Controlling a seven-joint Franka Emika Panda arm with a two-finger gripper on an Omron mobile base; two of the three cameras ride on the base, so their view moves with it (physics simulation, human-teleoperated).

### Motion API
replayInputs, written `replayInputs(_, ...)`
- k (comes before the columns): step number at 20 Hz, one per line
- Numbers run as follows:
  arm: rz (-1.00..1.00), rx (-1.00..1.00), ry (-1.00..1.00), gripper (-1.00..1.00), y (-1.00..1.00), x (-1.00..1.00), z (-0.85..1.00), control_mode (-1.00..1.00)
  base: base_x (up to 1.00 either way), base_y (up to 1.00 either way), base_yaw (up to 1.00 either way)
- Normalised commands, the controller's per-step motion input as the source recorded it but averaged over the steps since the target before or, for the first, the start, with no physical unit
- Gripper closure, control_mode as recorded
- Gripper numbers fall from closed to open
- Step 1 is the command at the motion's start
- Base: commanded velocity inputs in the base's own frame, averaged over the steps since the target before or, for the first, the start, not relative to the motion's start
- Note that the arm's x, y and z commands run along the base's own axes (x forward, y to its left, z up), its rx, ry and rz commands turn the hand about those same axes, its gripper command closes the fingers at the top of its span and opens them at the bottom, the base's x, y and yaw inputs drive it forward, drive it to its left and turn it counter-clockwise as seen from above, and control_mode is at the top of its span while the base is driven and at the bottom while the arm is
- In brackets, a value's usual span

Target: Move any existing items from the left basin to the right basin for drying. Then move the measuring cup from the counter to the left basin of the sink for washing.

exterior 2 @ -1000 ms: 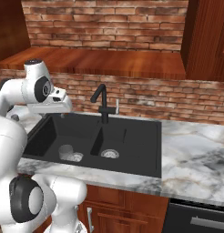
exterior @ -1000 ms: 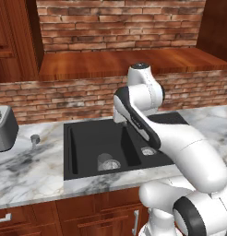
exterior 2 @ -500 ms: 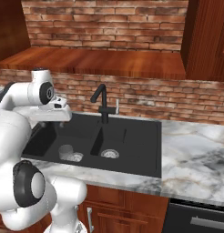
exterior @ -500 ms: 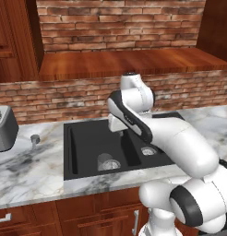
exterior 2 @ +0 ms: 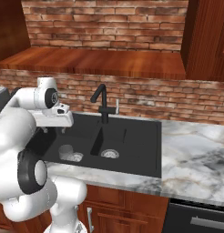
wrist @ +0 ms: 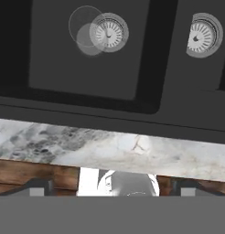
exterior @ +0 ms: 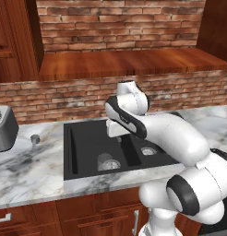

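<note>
Clear cup (exterior 2: pixel 66 150) in left basin (exterior 2: pixel 54 141)

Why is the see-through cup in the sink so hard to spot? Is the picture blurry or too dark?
Not blurry: every view is sharp. In the hand view the clear cup is only a pale ring over the dark left basin, overlapping the silver drain. In the left base view the cup is a faint shimmer on matte black. In the right base view it barely shows. No glare hides it.
</note>
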Motion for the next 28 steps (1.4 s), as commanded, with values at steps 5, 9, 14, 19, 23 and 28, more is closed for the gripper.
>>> replayInputs(5,-0.05,0.00,0.00,-1.00,0.05,0.39,-0.27,-1.00,0.00,0.00,0.00)
replayInputs(9,-0.05,0.00,0.00,-1.00,0.04,0.39,-0.28,-1.00,0.00,0.00,0.00)
replayInputs(14,-0.05,-0.02,0.02,-1.00,0.07,0.34,-0.30,-1.00,0.00,0.00,0.00)
replayInputs(19,-0.05,-0.02,0.03,-1.00,0.08,0.19,-0.30,-1.00,0.00,0.00,0.00)
replayInputs(23,-0.05,-0.02,0.01,-1.00,0.05,0.12,-0.27,-1.00,0.00,0.00,0.00)
replayInputs(28,-0.05,-0.02,0.00,-1.00,0.04,0.14,-0.27,-1.00,0.00,0.00,0.00)
